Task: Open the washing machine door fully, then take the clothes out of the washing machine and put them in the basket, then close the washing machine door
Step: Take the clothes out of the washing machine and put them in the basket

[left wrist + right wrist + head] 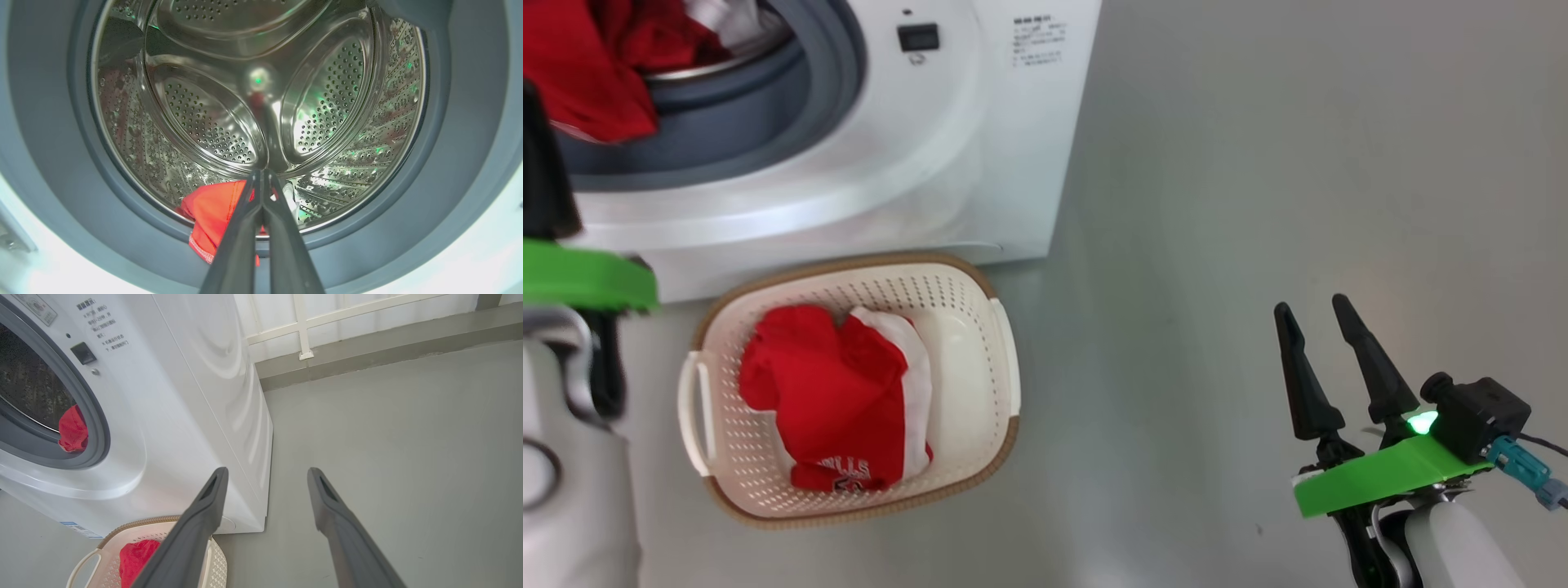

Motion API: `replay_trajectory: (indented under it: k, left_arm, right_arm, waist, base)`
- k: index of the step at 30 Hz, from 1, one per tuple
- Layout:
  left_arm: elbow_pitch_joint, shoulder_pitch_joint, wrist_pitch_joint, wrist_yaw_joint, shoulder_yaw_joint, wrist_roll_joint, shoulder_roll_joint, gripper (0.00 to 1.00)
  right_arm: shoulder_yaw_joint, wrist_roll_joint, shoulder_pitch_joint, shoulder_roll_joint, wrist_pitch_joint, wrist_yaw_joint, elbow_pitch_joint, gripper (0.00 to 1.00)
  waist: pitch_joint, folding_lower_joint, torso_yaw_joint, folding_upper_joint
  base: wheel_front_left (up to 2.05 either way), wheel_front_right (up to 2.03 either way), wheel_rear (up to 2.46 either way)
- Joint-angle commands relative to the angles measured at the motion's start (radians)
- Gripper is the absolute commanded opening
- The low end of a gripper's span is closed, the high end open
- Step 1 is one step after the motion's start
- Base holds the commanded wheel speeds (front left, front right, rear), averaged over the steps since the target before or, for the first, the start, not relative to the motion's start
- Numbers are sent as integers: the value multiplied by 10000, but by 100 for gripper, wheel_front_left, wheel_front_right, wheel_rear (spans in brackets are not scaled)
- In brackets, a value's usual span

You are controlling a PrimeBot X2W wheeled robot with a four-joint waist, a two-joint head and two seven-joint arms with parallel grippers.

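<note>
Where left jaws meet, clothes (212, 208) partly hidden | hold unclear

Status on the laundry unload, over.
Left gripper shut, hold unclear, at red-and-white fabric garment at perforated steel drum mouth. Right gripper open, idle. Another red garment already in cream perforated plastic basket. No obstruction seen.

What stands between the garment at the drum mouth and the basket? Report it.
Nothing visible. The left gripper is shut, hold unclear, at the red garment, which drapes over the grey gasket. The basket sits open on the floor before the washing machine. A second garment lies inside, leaving room.
</note>
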Motion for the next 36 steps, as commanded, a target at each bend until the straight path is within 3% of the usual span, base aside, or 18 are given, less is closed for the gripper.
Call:
replay_trajectory:
  k: [1, 20, 22, 26, 27, 28, 29, 30, 36]
  left_arm:
    - [-470, 472, -47, -50, 269, -57, 317, 0]
    - [-2967, 4421, -47, -62, -494, -504, -469, 3]
    - [-3063, 4694, -47, -62, -534, -566, -551, 10]
    - [-3212, 5184, -47, -62, -571, -644, -649, 45]
    - [-3246, 5313, -47, -62, -553, -669, -679, 63]
    - [-3275, 5441, -47, -62, -531, -690, -705, 88]
    - [-3325, 5570, -47, -62, -498, -708, -727, 96]
    - [-3375, 5695, -47, -62, -460, -727, -758, 100]
    - [-3618, 6196, -47, -63, -287, -742, -918, 100]
  right_arm:
    - [198, -85, 191, -28, -65, 63, -170, 100]
    - [-88, -671, 846, -28, -65, 63, -199, 100]
    - [-82, -718, 846, -28, -65, 63, -226, 100]
    - [-63, -763, 799, -28, -65, 63, -237, 100]
    - [-55, -767, 788, -28, -65, 63, -237, 100]
    - [-40, -769, 778, -28, -65, 63, -235, 100]
    - [-12, -770, 763, -28, -65, 63, -232, 100]
    - [2, -772, 752, -28, -65, 63, -227, 100]
    - [20, -776, 721, -28, -65, 63, -221, 100]
  waist:
    - [-430, 0, 258, 0]
    - [-1322, 0, 692, 0]
    - [-1289, 0, 740, 0]
    - [-1232, 0, 791, 0]
    - [-1222, 0, 796, 0]
    - [-1217, 0, 792, 0]
    - [-1196, 0, 774, 0]
    - [-1192, 0, 768, 0]
    - [-1082, 0, 728, 0]
  base:
    - [0, 0, 0]
    - [0, 0, 0]
    - [0, 0, 0]
    - [0, 0, 0]
    - [0, 0, 0]
    - [0, 0, 0]
    - [0, 0, 0]
    - [0, 0, 0]
    - [0, 0, 0]
